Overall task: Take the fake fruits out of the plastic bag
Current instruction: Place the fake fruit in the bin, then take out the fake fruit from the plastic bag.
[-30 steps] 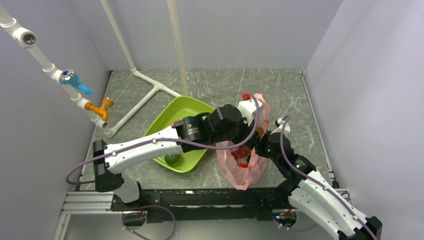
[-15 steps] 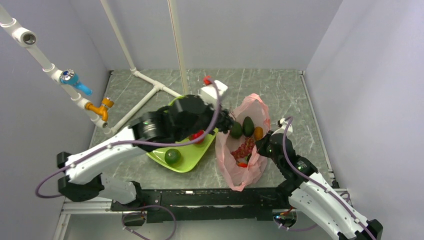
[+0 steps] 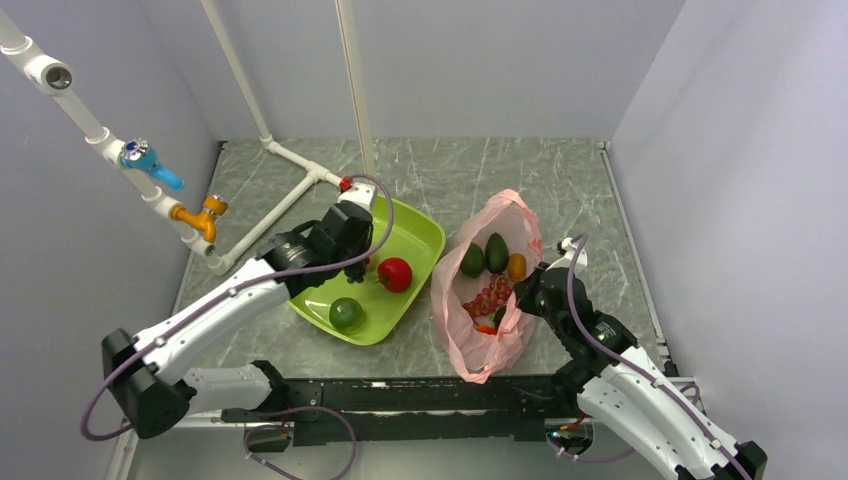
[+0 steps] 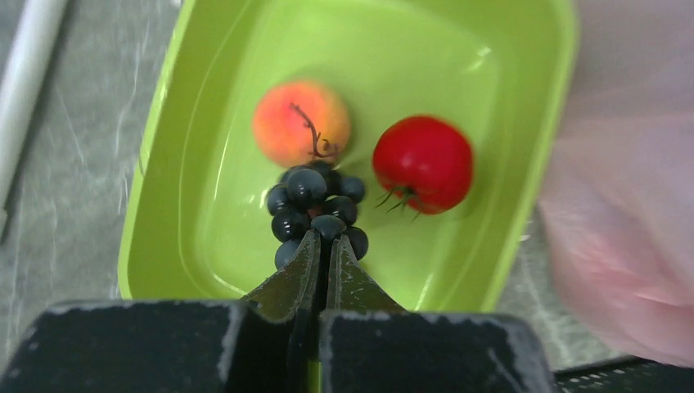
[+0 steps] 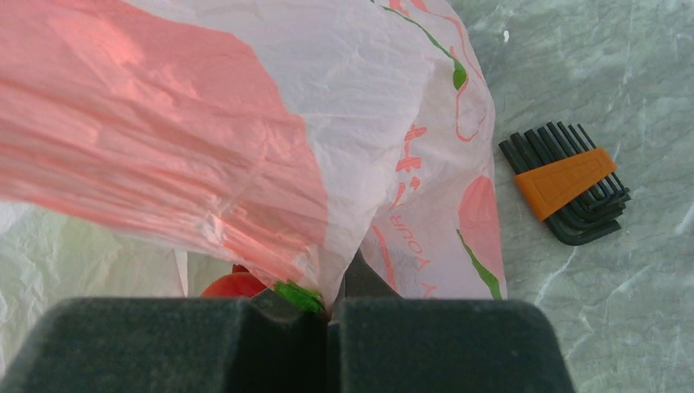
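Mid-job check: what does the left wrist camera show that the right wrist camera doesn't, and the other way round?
Left wrist only: the left hand shut on a dark grape bunch over the green tray, which holds a peach and a red round fruit.
Right wrist only: the right hand pinching the plastic bag, another red fruit inside it, and a hex key set on the table.
Both: the plastic bag and the table.
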Controlling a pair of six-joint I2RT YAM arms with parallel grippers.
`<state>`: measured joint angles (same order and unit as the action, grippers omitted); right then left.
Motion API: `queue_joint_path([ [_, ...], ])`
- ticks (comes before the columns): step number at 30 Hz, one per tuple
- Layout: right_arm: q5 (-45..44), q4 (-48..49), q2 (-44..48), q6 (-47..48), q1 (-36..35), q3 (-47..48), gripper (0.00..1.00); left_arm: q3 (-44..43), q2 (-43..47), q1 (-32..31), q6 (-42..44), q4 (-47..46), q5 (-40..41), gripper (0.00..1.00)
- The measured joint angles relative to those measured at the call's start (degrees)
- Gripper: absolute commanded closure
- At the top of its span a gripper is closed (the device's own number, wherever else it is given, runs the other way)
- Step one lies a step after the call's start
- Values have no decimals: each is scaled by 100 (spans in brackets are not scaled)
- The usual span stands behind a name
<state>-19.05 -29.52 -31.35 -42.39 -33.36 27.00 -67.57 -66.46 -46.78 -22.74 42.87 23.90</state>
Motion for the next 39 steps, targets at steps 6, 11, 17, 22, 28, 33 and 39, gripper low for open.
queue_joint_path([
  [6, 7, -85, 61, 24, 0, 42, 100, 575, -568, 490, -361, -46, 2, 99],
  [11, 4, -118, 109, 52, 0, 114, 100, 575, -942, 675, -551, -197, -15, 57],
  [17, 31, -127, 179, 101, 0, 125, 100, 732, -909, 772, -785, -409, -498, 10],
  [22, 203, -282, 186, 92, 0, 208, 100, 754, -367, 772, -839, -439, -935, 17],
  [28, 481, -409, 334, 101, 0, 229, 100, 962, 588, 643, -914, -1443, -2214, 18],
  [33, 920, -262, 199, 238, 0, 229, 100, 1003, 861, -579, -876, -2253, -2426, 27],
  [39, 1329, 4, 190, 378, 0, 229, 100, 1163, 713, -1993, -699, -3292, -1849, 37],
])
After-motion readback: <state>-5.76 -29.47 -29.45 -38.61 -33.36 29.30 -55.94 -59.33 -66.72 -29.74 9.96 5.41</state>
